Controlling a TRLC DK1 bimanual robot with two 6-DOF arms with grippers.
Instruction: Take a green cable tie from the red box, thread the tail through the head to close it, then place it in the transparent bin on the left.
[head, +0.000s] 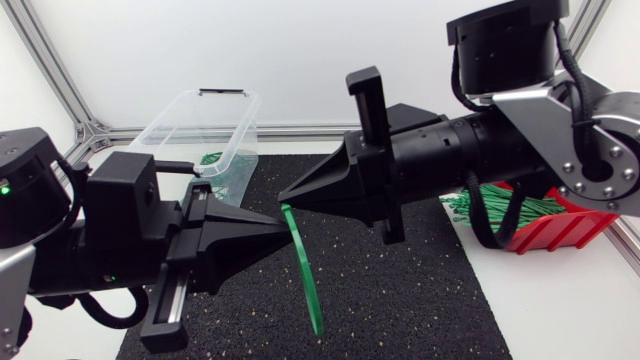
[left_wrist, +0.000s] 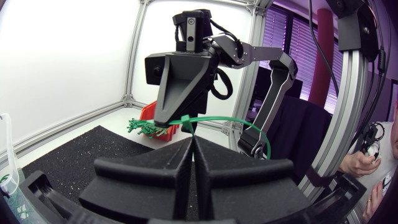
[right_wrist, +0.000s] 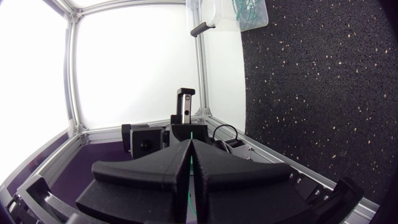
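1. The free end of the green cable tie (head: 305, 260) hangs in a curve over the black mat (head: 400, 300), which lies on the white surface (head: 560, 310).
2. The left pincer (head: 286, 229) comes in from the left above the mat, its two fingers pressed together into one wedge. The upper end of the tie sits right at its tip; I cannot tell whether the tip nips it.
3. Just above and tip to tip with it is the right pincer (head: 283, 195), coming in from the right. It is clamped narrow on the tie, a thin green line showing between its fingers in its own wrist view.
4. Farther right, the red box (head: 560, 230) stands on the surface beside the mat, with a bundle of green ties (head: 500, 205) sticking out toward the mat.
5. Farthest back on the left stands the transparent bin (head: 170, 115), with some green ties (head: 215, 160) inside.
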